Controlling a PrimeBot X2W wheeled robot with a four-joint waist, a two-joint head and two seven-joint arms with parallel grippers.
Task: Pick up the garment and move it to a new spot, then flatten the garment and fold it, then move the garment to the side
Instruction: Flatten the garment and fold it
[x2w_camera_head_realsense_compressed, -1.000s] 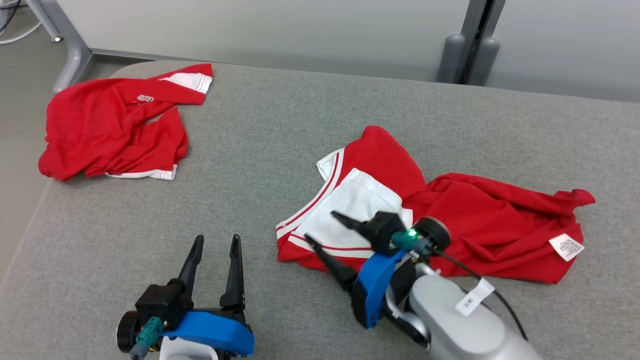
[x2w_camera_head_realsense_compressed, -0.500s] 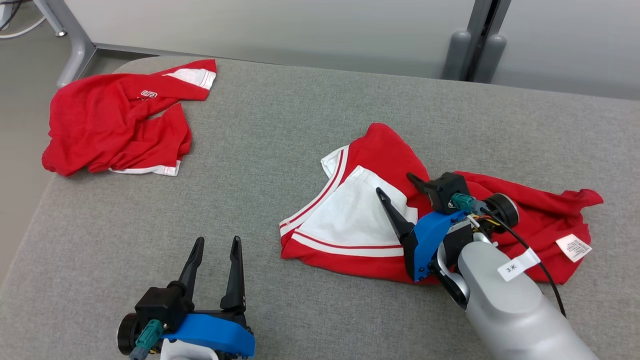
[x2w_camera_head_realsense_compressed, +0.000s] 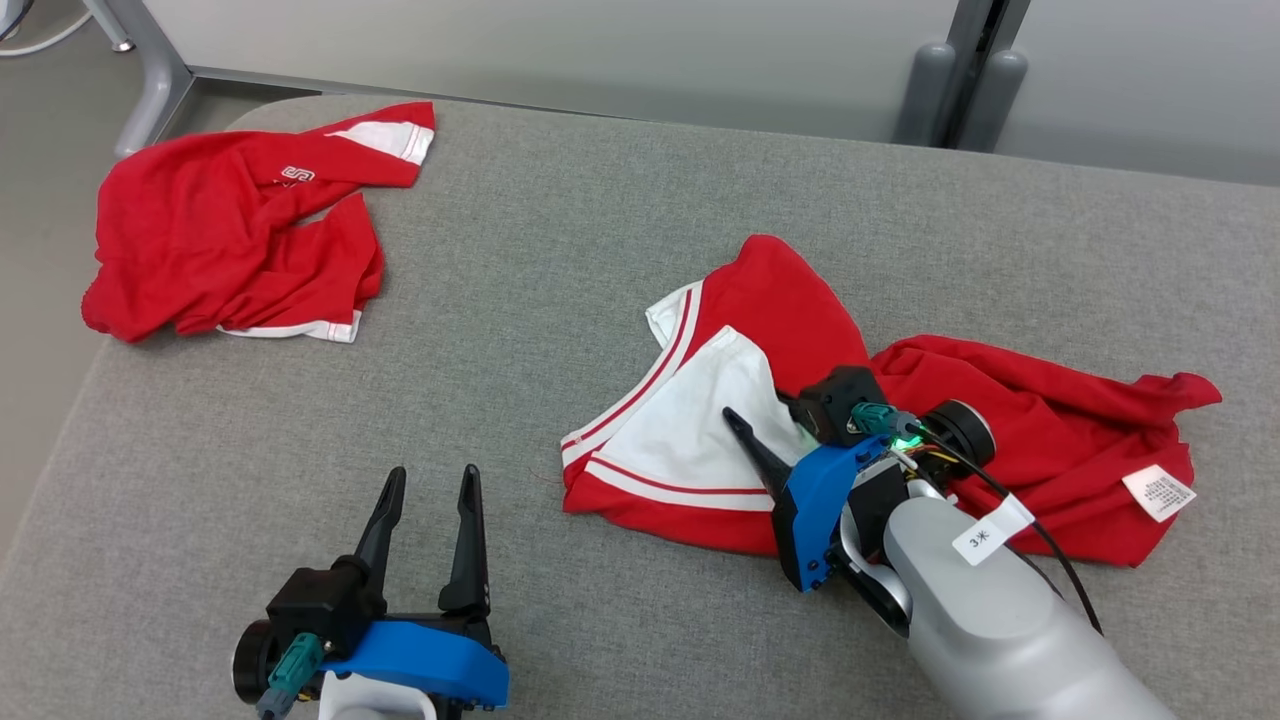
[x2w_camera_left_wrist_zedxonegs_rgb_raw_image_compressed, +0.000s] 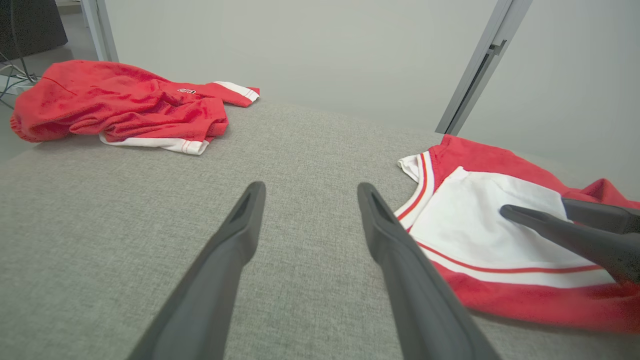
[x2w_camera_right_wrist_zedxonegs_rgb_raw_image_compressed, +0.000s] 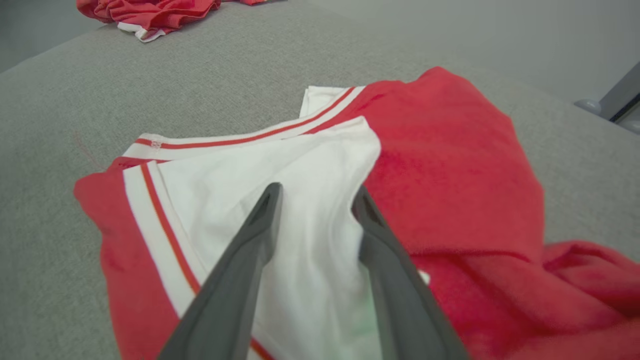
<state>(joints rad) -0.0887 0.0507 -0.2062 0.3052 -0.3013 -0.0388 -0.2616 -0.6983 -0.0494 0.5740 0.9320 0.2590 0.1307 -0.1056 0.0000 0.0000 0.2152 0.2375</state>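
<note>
The garment (x2w_camera_head_realsense_compressed: 1010, 430) is a red shirt with a white, red-striped panel, lying crumpled on the right half of the grey table (x2w_camera_head_realsense_compressed: 520, 250). My right gripper (x2w_camera_head_realsense_compressed: 760, 408) is low over the white panel's right edge with its fingers pointing up-left. In the right wrist view the right gripper (x2w_camera_right_wrist_zedxonegs_rgb_raw_image_compressed: 316, 190) has its fingers a little apart, astride a fold of the white cloth (x2w_camera_right_wrist_zedxonegs_rgb_raw_image_compressed: 300, 165) of the garment (x2w_camera_right_wrist_zedxonegs_rgb_raw_image_compressed: 450, 150). My left gripper (x2w_camera_head_realsense_compressed: 434, 472) stands open near the front edge over bare table, left of the garment (x2w_camera_left_wrist_zedxonegs_rgb_raw_image_compressed: 480, 220). The left wrist view shows the left gripper (x2w_camera_left_wrist_zedxonegs_rgb_raw_image_compressed: 311, 186) open and empty.
A second red garment (x2w_camera_head_realsense_compressed: 200, 250) lies bunched at the table's far left corner, partly over the edge. A white care label (x2w_camera_head_realsense_compressed: 1158, 492) sticks out at the first garment's right end. Grey panels and a post (x2w_camera_head_realsense_compressed: 960, 80) stand behind the table.
My right gripper has moved right along the garment, from its front-left edge to the white panel's right edge, and its fingers have drawn closer together. The left gripper has stayed put.
</note>
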